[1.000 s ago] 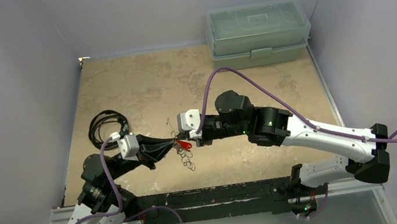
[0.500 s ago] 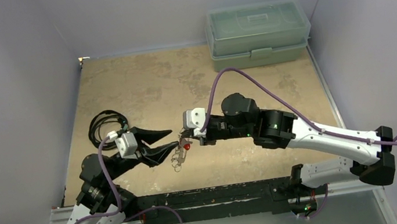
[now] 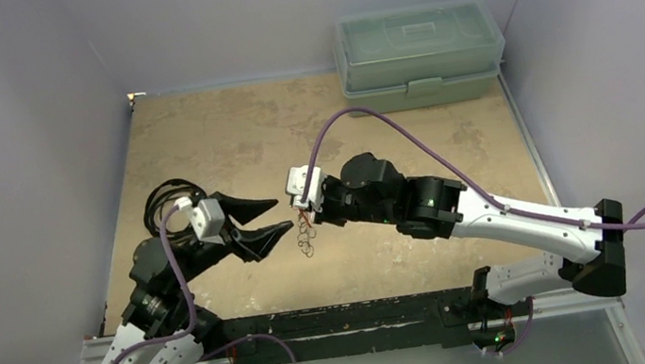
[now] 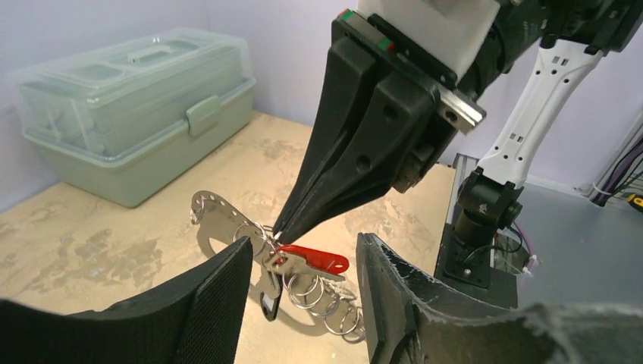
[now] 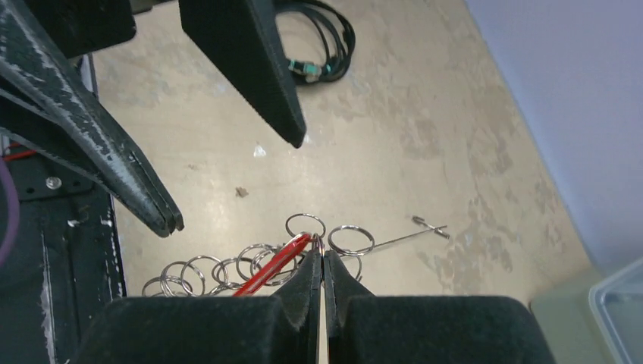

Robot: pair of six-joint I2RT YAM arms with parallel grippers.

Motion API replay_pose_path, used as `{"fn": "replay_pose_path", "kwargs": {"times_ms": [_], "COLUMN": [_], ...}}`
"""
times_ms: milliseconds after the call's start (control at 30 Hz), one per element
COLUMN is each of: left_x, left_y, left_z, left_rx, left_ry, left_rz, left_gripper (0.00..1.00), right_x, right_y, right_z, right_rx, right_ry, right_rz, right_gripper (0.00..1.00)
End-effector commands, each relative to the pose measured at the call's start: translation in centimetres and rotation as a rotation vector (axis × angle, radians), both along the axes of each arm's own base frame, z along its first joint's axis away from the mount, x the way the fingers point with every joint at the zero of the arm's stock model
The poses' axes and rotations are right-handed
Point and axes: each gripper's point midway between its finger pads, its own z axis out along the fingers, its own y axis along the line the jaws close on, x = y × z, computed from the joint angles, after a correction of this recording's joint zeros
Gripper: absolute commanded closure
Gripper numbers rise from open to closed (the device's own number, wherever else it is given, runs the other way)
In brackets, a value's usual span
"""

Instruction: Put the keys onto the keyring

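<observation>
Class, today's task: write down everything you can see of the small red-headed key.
The key is tiny: a glossy red plastic head, long and rounded, and a short silver metal end. It lies roughly level, lifted above the table, among the wire rings of the keyring. The shut fingers of the right gripper appear to pinch the rings right beside its silver end. The open fingers of the left gripper stop short of it.

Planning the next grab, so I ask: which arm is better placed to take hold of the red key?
Left. The left gripper stands open and empty, the red key showing between its fingers in the wrist view. The right gripper is pinched shut on the keyring, holding it.
</observation>
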Motion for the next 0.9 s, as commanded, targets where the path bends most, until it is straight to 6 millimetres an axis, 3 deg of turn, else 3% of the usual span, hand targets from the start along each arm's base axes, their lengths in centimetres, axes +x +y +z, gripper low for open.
{"fn": "replay_pose_path", "kwargs": {"times_ms": [0,133,300,467,633,867], "left_x": [0.6,1.6,1.3,1.7,2.1,4.4], "left_y": [-0.7,-0.5,-1.0,-1.7,-2.1,-0.8], "left_z": [0.7,0.3,0.1,-0.9,-1.6,-2.4], "left_rx": [0.038,0.077,0.041,0.041,0.028,0.008], "left_ry": [0.041,0.031,0.026,0.086,0.155,0.203], "left_rz": [-0.017,0.026,-0.009,-0.029,-0.03,0.124], "left_gripper": [0.47,0.46,0.47,0.52,0.5,0.43], "right_x": [1.1,0.7,0.1,-0.3,0.8,2.2], "right_y": [-0.6,-0.7,-0.7,-0.6,-0.6,-0.4], "right_z": [2.8,3.2,3.7,3.6,3.8,3.8], "right_rx": [0.057,0.081,0.107,0.118,0.142,0.172], "right_ry": [-0.015,-0.017,-0.002,0.014,0.027,0.087], "right_rz": [-0.083,-0.069,-0.043,-0.032,-0.11,-0.236], "right_gripper": [1.0,1.0,1.0,1.0,1.0,1.0]}}
